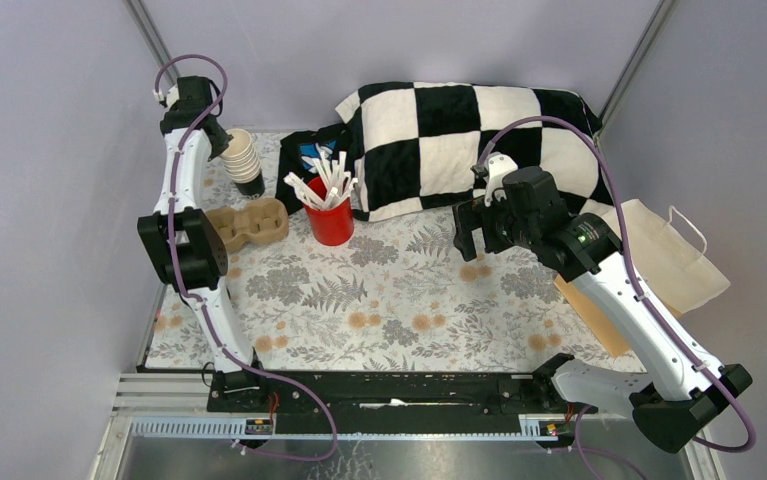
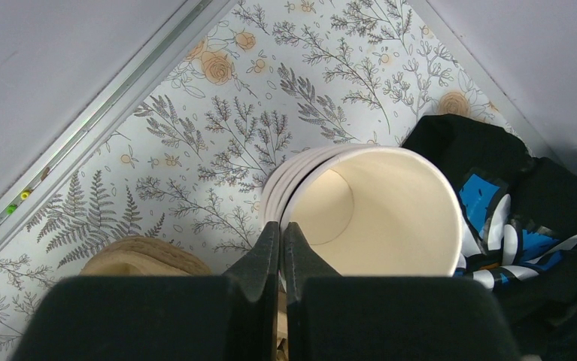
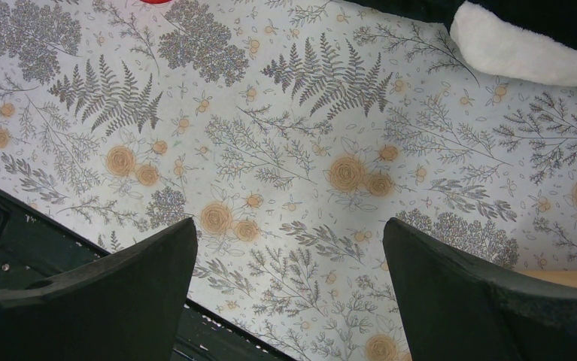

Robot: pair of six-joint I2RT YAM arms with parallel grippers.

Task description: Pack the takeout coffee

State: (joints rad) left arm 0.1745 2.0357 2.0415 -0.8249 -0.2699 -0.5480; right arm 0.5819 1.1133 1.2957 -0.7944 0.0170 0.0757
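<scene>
Directly under the left claw (image 2: 281, 226) a stack of pale paper cups (image 2: 368, 210) is seen, its open mouth just beyond the fingertips. These are pressed together at the near rim, and whether the rim is nipped between them cannot be told. At the foot of that stack, on the claw's near side in the top view, a dark cup-like shape is made out and taken for the takeout coffee (image 1: 250, 186). Its lid cannot be distinguished. A brown pulp cup carrier (image 1: 249, 225) is found just behind the claw, toward the arm's base. A black bag (image 2: 511, 218) is seen close beside the stack on the claw's right, and its blue and white print cannot be read. Further right a red cup (image 1: 330, 222) of white sticks is stood, with a black-and-white chequered cloth (image 1: 459, 140) beyond it. The left arm is raised steeply toward the far corner, with the wrist bent down.

The right claw (image 3: 289, 289) is held wide open and empty above the floral tablecloth (image 3: 293, 150), well apart from the cups. A white paper bag (image 1: 669, 255) is laid flat to its right. The right arm is bent at the elbow, with the forearm reaching inward.
</scene>
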